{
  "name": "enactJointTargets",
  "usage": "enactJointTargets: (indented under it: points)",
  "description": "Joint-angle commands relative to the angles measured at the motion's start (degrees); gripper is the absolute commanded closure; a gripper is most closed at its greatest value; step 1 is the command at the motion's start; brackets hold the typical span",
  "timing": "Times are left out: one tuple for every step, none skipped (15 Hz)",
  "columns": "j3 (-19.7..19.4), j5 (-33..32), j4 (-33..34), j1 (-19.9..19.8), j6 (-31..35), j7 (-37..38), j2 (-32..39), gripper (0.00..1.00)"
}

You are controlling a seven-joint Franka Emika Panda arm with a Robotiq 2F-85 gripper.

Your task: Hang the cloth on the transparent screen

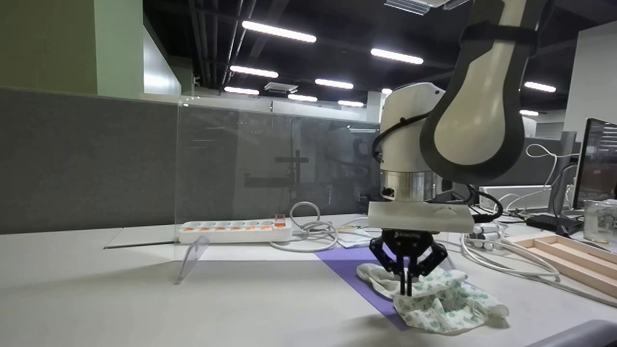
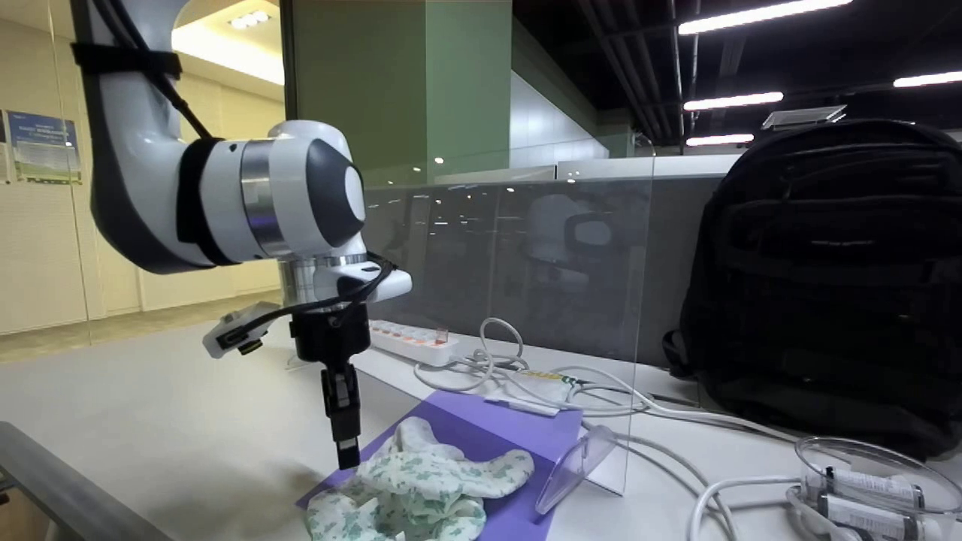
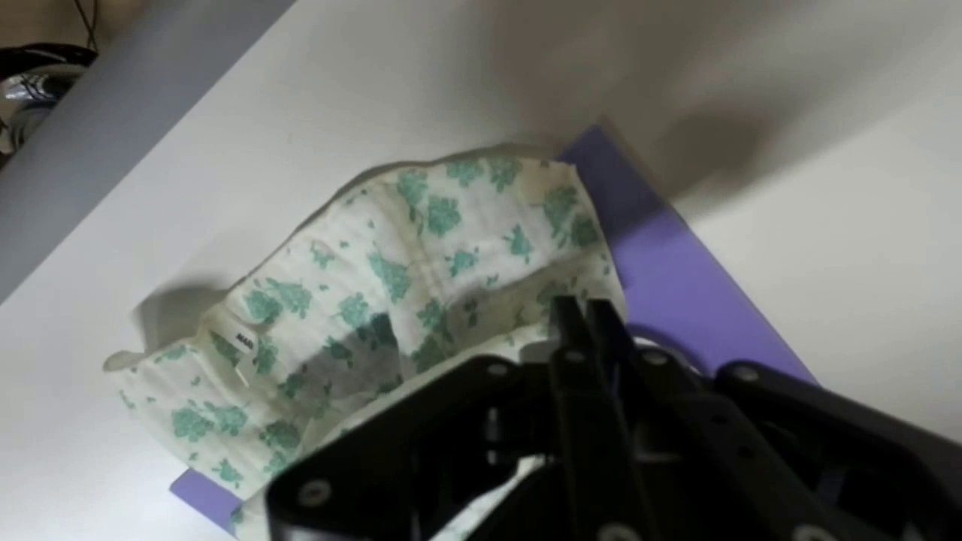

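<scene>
Cloth (image 1: 453,303) lies rumpled, partly on the purple sheet (image 1: 348,264) and partly on the table (image 1: 231,303), near the clear foot (image 2: 576,469) of the transparent screen (image 1: 277,164). From where I stand, the gripper (image 1: 406,292) points down at the cloth's edge, touching or not I can't tell, its fingers (image 2: 345,424) together but for a hairline slit, no fabric visible between them. Getting a grip looks like the step in hand. I'd spread those fingers, straddle a raised fold (image 2: 443,473), sink low enough to catch several layers without pressing the table, then pinch. Lift high enough that the loose tail clears the screen's top edge.
</scene>
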Motion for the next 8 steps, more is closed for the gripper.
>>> enactJointTargets:
  points:
    - [0.73,2.89,-4.11,-1.72,-1.19,-0.54,-5.28,0.61]
    - [-0.21,2.52,-4.74,-1.63,-1.31,0.36,-6.61,0.55]
    - [-1.44,1.59,-4.97,-1.54,-1.49,1.53,-7.72,0.46]
    - [-2.33,1.0,-5.01,-1.67,-1.54,2.11,-8.41,0.4]
    - [-3.47,0.22,-4.79,-1.71,-1.41,2.8,-8.96,0.32]
    - [-4.35,-0.11,-4.24,-1.79,-1.58,3.21,-8.98,0.27]
    - [-5.12,-0.33,-3.82,-1.85,-1.7,3.45,-9.06,0.19]
    - [-5.83,-0.52,-3.22,-1.95,-1.8,3.56,-8.6,0.13]
